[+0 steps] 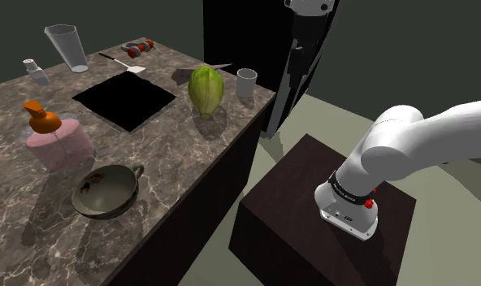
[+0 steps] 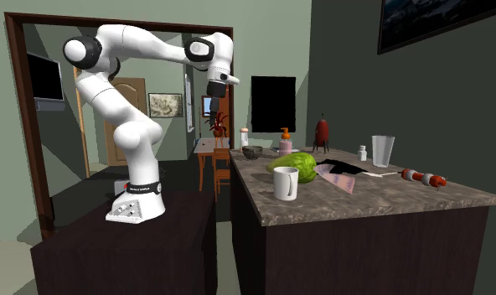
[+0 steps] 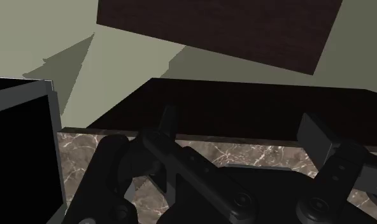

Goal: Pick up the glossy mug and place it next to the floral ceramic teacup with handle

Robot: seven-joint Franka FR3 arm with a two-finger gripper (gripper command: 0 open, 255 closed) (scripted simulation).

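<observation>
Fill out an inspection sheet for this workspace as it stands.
Surface: marbled counter with a black square patch.
Job's things: white mug upright near the counter's corner; greenish cup with handle far from it, past the cabbage.
Clutter: green cabbage, pink pump bottle, clear glass, shaker.
Grippers: gripper open, empty, raised away from the mug.
Cables: nothing seen.
Surroundings: dark stand, framed picture.

My shoulder camera: high beside the stand (image 1: 296, 187), looking down along the marble counter (image 1: 190, 154). Second exterior: low, off the counter's far end, facing back. Both share the countertop and white mug (image 1: 246, 83). Wrist camera: close above the counter edge.
</observation>
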